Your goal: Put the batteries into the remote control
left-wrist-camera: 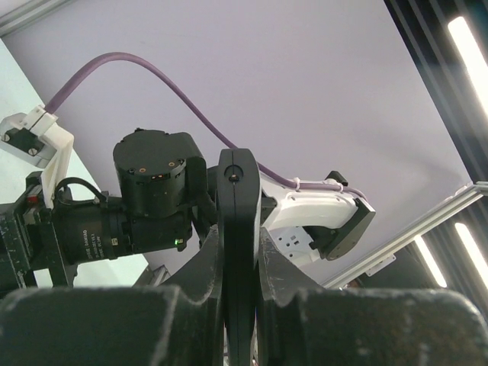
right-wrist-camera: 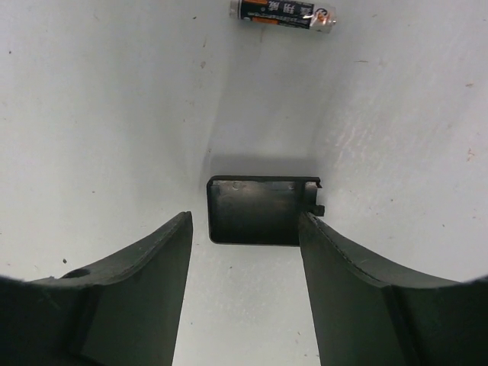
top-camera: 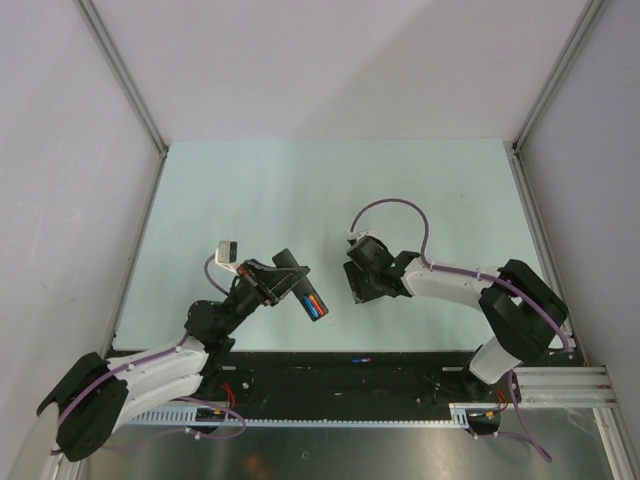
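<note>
Remote control (top-camera: 298, 280) was off the table (top-camera: 300, 190), held in the air at about 7 o'clock from the table's centre. The left claw (top-camera: 278, 280) was closed on its flat faces. In the left wrist view the bar stood edge-on between the fingers, so the grip looked narrow but square. Two batteries (top-camera: 315, 303), one blue and one red-orange, lay side by side in the open bay at the remote's 5 o'clock end. Whether they were fully seated could not be told from above.

The right claw (right-wrist-camera: 244, 221) was at 3 o'clock from the remote, pointing down at the table with its fingers spread and holding nothing. Directly beneath it lay a flat black cover (right-wrist-camera: 255, 210), probably the bay's door, with its tabs at 3 o'clock. A loose battery (right-wrist-camera: 282, 11) lay well apart at 12 o'clock from the cover.

The step in hand seemed to be taking up that cover. The piece was thin and lay flush on the table, so the fingers would need to drop until they nearly touched the surface. They should straddle the plain sides and close gently so the cover did not skid or flip. The tabbed edge should stay free so it could hook into the bay first. The left claw should keep the bay facing up, or the cells could spill.
</note>
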`<state>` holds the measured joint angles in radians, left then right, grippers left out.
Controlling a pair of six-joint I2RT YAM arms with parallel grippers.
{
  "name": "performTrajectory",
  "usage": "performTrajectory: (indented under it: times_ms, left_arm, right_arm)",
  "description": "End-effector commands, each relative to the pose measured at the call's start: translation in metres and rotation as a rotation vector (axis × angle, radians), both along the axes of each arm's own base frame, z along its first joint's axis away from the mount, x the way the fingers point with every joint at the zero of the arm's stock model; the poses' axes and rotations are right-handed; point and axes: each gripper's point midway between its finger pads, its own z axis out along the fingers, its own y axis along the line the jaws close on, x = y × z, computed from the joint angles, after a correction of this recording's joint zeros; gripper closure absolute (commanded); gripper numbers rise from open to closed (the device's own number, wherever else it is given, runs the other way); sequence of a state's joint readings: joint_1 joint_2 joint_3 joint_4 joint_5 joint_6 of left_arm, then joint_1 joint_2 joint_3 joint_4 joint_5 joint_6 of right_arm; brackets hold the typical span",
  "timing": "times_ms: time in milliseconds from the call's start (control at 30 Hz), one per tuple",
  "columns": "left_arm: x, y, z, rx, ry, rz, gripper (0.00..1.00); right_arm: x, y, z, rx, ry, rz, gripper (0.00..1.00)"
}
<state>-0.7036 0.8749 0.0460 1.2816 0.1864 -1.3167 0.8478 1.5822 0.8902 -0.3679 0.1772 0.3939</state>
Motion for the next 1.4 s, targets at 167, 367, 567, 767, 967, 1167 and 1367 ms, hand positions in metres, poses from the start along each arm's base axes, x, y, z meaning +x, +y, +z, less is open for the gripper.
performTrajectory:
  times_ms: [167, 367, 567, 767, 967, 1167, 1367]
  left_arm:
    - [-0.006, 0.008, -0.03, 0.037, 0.028, 0.011, 1.0]
    - [-0.006, 0.007, -0.03, 0.04, 0.029, 0.01, 1.0]
    - [-0.006, 0.007, -0.031, 0.042, 0.032, 0.01, 1.0]
    - [-0.007, 0.007, -0.032, 0.042, 0.032, 0.005, 1.0]
    - [-0.009, 0.006, -0.032, 0.043, 0.03, -0.002, 1.0]
    - [-0.01, 0.008, -0.03, 0.036, 0.023, -0.001, 1.0]
    - [-0.01, 0.007, -0.029, 0.036, 0.019, -0.003, 1.0]
  right_arm:
    - [-0.005, 0.019, -0.007, 0.016, 0.034, 0.134, 0.41]
    - [-0.017, 0.012, -0.009, -0.065, 0.043, 0.213, 0.47]
    - [-0.034, 0.006, -0.007, -0.143, 0.05, 0.349, 0.43]
    - [-0.032, -0.004, -0.002, -0.202, 0.025, 0.339, 0.37]
    - [-0.02, 0.011, 0.028, -0.089, -0.067, 0.27, 0.32]
    - [-0.017, 0.007, 0.035, -0.082, -0.078, 0.193, 0.29]
    - [-0.011, -0.007, 0.042, -0.002, -0.081, -0.095, 0.37]
